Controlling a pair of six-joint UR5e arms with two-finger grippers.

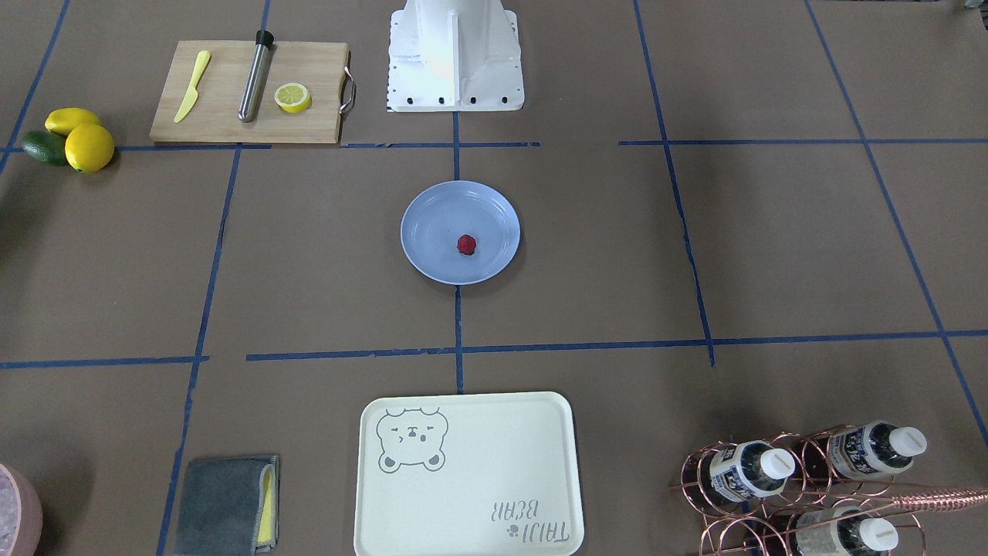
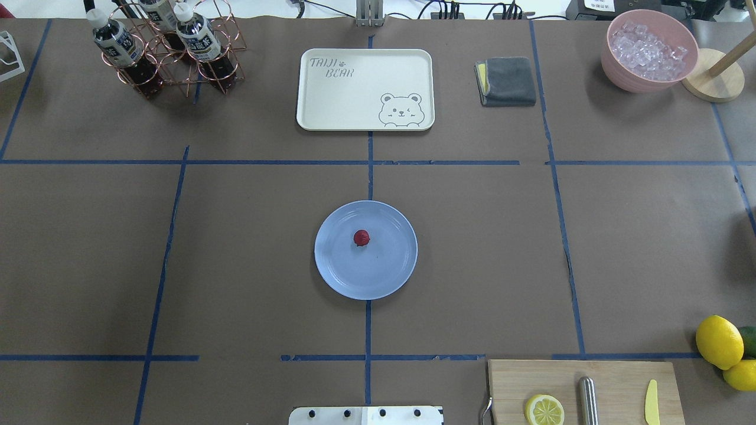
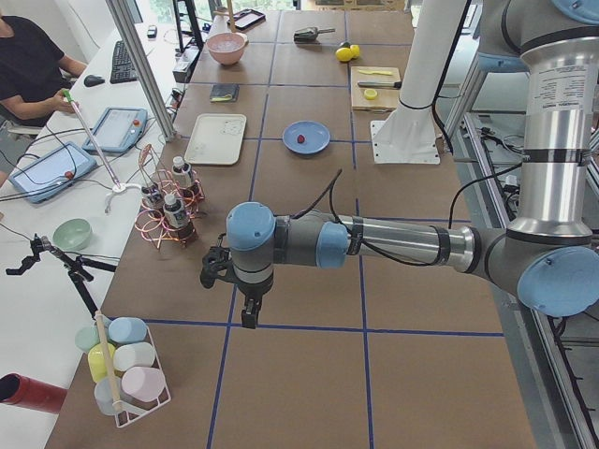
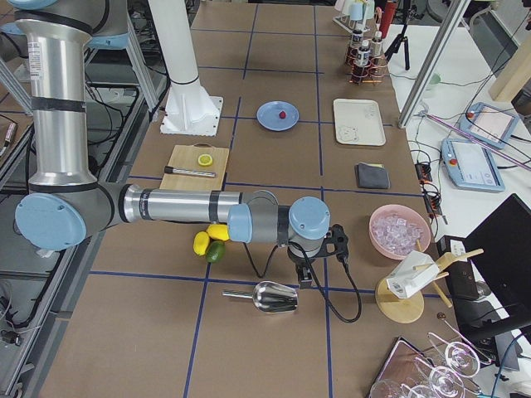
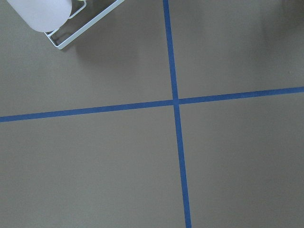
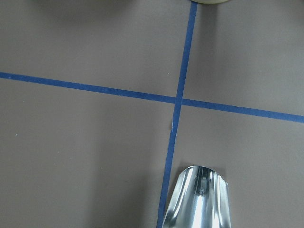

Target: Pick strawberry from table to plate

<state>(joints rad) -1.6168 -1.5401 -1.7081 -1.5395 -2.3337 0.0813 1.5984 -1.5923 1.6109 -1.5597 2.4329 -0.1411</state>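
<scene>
Left gripper (image 3: 249, 313) hangs over bare table (image 2: 236, 236) at the robot's left end, and right gripper (image 4: 304, 278) hangs at the opposite end above a metal scoop (image 4: 265, 297). Both point down, well apart from the work. Each shows only in a side view, so I cannot tell whether their jaws stand wide or narrow, and nothing visible hangs from either.

The carrying step looks done, because the strawberry (image 2: 361, 237) already lies in the plate (image 2: 331, 271) at the middle of the table. Little seems left beyond keeping both arms clear.

The berry is tiny, dark red and rounded. It rests on the plate's flat floor just off centre, towards the tray (image 2: 331, 112) side and well inside the rim. Its green end is too small to make out.
</scene>
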